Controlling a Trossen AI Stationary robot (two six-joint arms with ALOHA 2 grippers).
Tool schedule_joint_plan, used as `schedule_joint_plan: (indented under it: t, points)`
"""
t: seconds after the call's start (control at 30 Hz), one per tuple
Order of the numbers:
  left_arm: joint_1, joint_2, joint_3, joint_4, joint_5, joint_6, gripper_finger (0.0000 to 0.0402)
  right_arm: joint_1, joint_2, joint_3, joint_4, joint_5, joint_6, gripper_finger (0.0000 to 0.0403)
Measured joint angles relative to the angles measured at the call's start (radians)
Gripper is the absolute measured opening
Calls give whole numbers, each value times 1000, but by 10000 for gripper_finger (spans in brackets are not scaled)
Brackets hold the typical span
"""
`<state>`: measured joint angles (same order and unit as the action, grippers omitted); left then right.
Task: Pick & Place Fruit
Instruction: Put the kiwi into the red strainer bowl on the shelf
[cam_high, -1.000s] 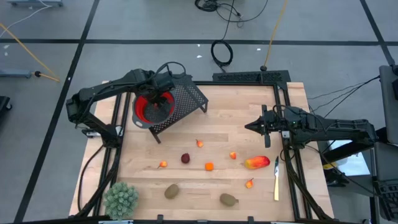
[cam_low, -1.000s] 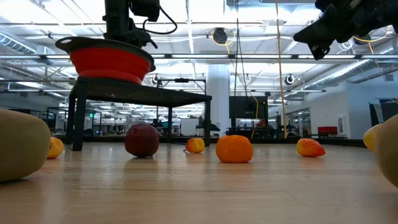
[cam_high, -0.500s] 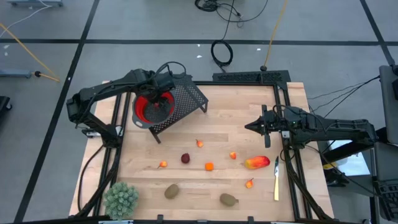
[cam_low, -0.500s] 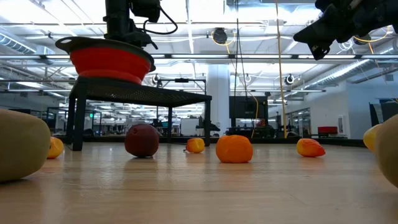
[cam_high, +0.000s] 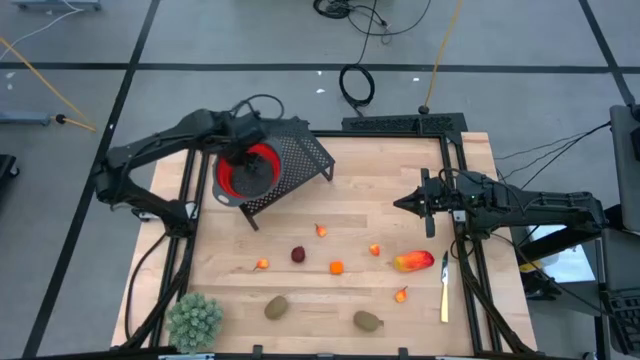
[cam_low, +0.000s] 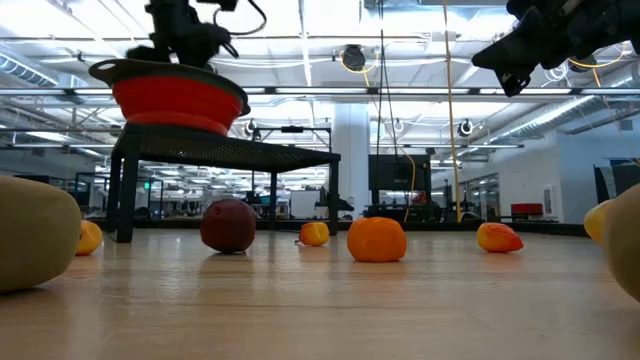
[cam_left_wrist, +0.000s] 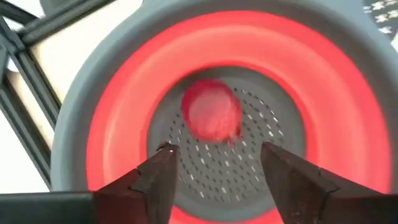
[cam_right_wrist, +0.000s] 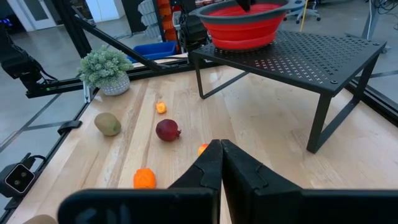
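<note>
The left end effector (cam_left_wrist: 214, 171) is over the red bowl (cam_high: 247, 171), fingers apart.

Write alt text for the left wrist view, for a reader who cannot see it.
The left gripper, jaws open, is above a red collapsible colander with a grey rim and a perforated grey bottom, where one red fruit lies. The colander fills nearly the whole picture, with black frame bars and pale wood showing at one edge.

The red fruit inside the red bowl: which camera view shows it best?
The left wrist view: it looks down past the open left gripper onto the red fruit on the red bowl's perforated bottom. The high, low and right wrist views show the bowl, not the fruit inside.
</note>
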<state>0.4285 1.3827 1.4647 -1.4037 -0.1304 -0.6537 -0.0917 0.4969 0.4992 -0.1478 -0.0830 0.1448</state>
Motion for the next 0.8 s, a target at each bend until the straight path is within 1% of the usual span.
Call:
schedule_joint_plan:
  t: [0.23,0.43,0.53,0.7,0.8]
  points:
    - [-66,-121,0,37,1,-111,176,0,0,0,0,0,0,0]
    - [-182,-190,0,131,4,-146,149,0,0,0,0,-1,0,0]
    - [-255,-203,0,190,4,-177,135,0,0,0,0,-1,0,0]
    - [-383,-195,0,290,61,-200,110,0,0,0,0,-1,0,0]
    - [-462,-166,0,342,91,-259,95,0,0,0,0,-1,0,0]
